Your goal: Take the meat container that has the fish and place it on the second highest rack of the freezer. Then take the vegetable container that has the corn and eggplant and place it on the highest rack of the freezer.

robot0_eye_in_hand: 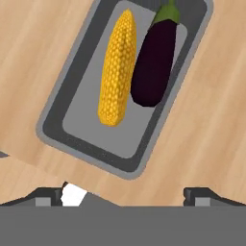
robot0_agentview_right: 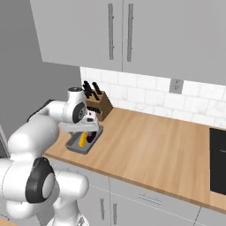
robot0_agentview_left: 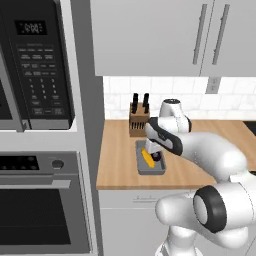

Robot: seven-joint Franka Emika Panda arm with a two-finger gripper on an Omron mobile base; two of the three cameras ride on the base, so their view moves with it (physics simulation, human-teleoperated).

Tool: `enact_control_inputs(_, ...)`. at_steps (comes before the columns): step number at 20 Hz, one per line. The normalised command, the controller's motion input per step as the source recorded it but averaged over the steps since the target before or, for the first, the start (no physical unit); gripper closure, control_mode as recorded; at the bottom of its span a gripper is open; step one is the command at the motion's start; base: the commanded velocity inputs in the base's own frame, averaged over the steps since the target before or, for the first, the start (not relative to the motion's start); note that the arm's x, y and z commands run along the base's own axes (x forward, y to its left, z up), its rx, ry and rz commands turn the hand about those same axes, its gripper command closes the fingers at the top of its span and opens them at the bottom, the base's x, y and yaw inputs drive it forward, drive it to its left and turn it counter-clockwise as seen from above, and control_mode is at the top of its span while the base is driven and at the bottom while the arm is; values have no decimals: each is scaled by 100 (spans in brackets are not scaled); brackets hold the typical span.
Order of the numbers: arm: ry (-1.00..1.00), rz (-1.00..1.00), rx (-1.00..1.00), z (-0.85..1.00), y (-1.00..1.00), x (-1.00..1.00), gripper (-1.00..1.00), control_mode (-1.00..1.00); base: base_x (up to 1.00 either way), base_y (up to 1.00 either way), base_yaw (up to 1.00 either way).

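- The shallow grey rectangular vegetable container (robot0_eye_in_hand: pixel 57 120) sits on the light wooden counter (robot0_eye_in_hand: pixel 211 134) beside the knife block (robot0_agentview_left: pixel 138 120), holding the bright yellow corn (robot0_eye_in_hand: pixel 116 67) and the glossy dark purple eggplant (robot0_eye_in_hand: pixel 154 62) side by side.
- The gripper (robot0_eye_in_hand: pixel 129 192) hovers over its near end, fingers (robot0_eye_in_hand: pixel 197 194) spread wide and empty — lifting and shelving the vegetables is yet to do.

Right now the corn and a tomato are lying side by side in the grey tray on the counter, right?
Not quite. Beside the corn lies an eggplant, not a tomato; the hand view shows it, dark purple and oblong. They do lie side by side in the grey tray on the counter.
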Motion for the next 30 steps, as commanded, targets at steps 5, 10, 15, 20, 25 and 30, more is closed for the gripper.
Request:
enact_control_inputs(5, 2, -4, 0, -47, -13, 15, -100, -100, 0, 0, 0)
enact_control_inputs(10, 0, 0, 0, -20, -17, -1, -100, -100, 0, 0, 0)
enact_control_inputs(15, 0, -6, 0, -18, 1, 13, -100, -100, 0, 0, 0)
enact_control_inputs(20, 4, -12, 0, -37, 0, 9, -100, -100, 0, 0, 0)
enact_control_inputs(25, 0, -9, 0, -18, -2, -7, -100, -100, 0, 0, 0)
enact_control_inputs(30, 0, -6, 0, -13, 0, -2, -100, -100, 0, 0, 0)
